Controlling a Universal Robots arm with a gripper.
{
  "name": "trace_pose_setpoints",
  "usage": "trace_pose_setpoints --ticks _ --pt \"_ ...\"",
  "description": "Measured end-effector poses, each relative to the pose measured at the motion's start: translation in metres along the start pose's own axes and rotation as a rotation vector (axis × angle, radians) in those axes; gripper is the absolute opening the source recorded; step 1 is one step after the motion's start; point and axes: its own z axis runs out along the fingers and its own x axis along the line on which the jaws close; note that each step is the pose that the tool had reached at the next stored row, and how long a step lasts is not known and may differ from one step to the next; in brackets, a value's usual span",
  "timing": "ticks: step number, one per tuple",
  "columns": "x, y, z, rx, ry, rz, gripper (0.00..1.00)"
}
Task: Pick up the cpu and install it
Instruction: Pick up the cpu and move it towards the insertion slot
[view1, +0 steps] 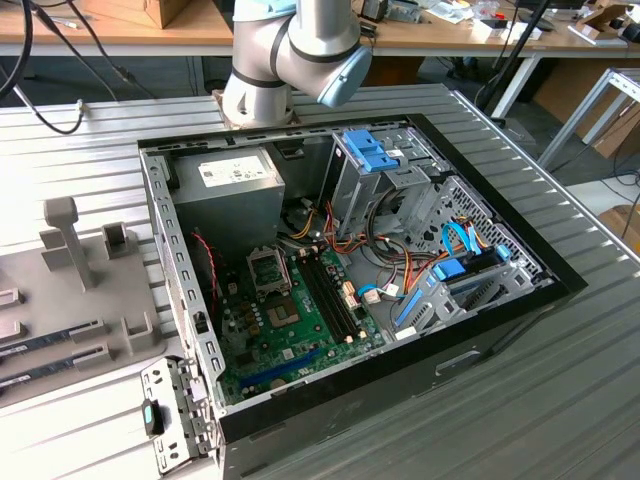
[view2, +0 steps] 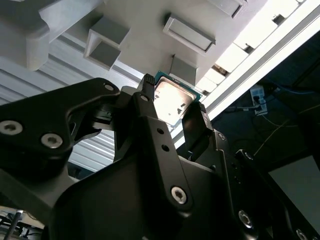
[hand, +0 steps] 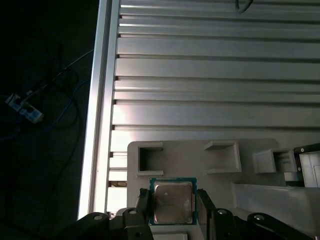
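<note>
Wrist cameras are showing the gripper (hand: 173, 197) pinching the cpu (hand: 172, 202) by two opposite edges, one black finger (view2: 148, 84) pressing each side. Silver lid is facing both cameras and the underside is staying hidden. The chip is hanging above the grey fixture (hand: 185, 152), not resting on it. Slatted worktop (hand: 215, 75) is lying beyond. In the exterior view the arm (view1: 300, 50) is running off the upper edge, behind the open computer case (view1: 480, 330).

No print can be read. The white label (view1: 236, 172) on the grey metal power supply box (view1: 225, 208) carries dark lines, probably text, too small to tell.
</note>
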Motion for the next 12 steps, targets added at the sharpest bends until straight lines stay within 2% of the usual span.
trace_pose_setpoints --ticks 12 --pt "-0.0001 0.0011 -0.0040 -0.0153 -0.0001 0.000 0.47"
